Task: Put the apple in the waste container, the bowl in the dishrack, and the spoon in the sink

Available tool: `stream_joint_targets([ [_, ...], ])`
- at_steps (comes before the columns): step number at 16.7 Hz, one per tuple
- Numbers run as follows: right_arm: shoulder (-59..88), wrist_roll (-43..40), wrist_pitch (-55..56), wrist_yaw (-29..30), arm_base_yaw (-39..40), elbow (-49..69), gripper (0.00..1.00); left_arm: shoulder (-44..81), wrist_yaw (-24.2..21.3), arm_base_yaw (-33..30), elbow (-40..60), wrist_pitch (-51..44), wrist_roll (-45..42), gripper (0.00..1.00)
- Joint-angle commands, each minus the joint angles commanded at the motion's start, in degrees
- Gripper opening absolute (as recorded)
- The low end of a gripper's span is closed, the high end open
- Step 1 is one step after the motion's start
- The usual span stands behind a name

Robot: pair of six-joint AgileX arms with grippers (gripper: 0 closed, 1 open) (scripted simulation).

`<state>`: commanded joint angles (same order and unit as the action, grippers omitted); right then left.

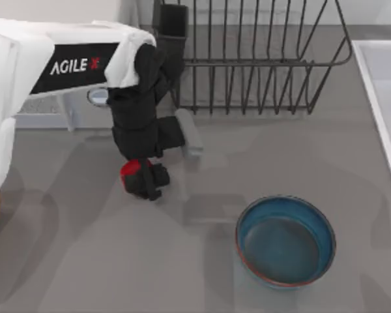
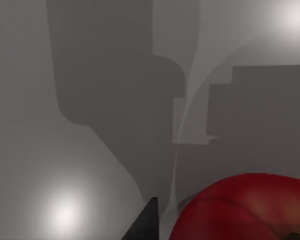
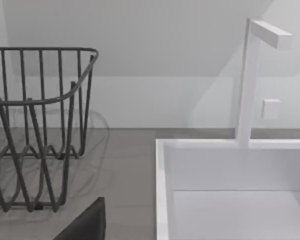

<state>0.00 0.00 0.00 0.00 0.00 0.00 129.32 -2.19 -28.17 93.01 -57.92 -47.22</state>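
At the left of the tabletop (image 1: 65, 261), the left arm reaches down in front of the dishrack, and its left pincer (image 1: 142, 179) sits around the apple (image 1: 131, 171): in the top view the red fruit shows between the dark fingers, low over the grey surface. The left wrist view puts the apple (image 2: 242, 207) close under the camera with one dark fingertip (image 2: 146, 225) just beside it; the pincer looks clamped on the fruit, though whether the apple is lifted or touches the tabletop I cannot tell.

So the step in hand is the first one, the apple's trip to the waste container. No bin is plainly visible, so the next move calls for a firm hold, a lift clear of the surface, and a carry to wherever the container stands, steering clear of the rack's bars.

Further right, behind the arm, the dishrack (image 1: 260, 65) stands at the back with its dark utensil cup (image 1: 173, 21) at one corner. The bowl (image 1: 285, 240) sits upright and untouched on the tabletop nearer the front, well apart from the rack.

At the far right the sink (image 1: 378, 85) runs along the edge. The right wrist view looks across its pale rim (image 3: 162, 190) and faucet (image 3: 247, 80); a dark edge of the right pincer (image 3: 87, 222) shows there, and I cannot tell its opening.
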Motion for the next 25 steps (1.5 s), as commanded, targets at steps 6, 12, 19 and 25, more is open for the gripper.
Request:
stream_joint_targets([
  [6, 0.00, 0.00, 0.00, 0.00, 0.00, 0.00, 1.00, -1.75, 0.52, 0.12, 5.09, -5.42, -0.40, 0.00],
  [12, 0.00, 0.00, 0.00, 0.00, 0.00, 0.00, 1.00, -4.53, 0.54, 0.10, 13.82, -18.09, -0.21, 0.00],
  [19, 0.00, 0.00, 0.00, 0.00, 0.00, 0.00, 1.00, -5.30, 0.65, 0.21, 15.62, -20.08, -0.12, 0.00],
  [25, 0.00, 0.00, 0.00, 0.00, 0.00, 0.00, 1.00, -10.13, 7.40, 2.33, 5.74, -24.73, 12.64, 0.00],
])
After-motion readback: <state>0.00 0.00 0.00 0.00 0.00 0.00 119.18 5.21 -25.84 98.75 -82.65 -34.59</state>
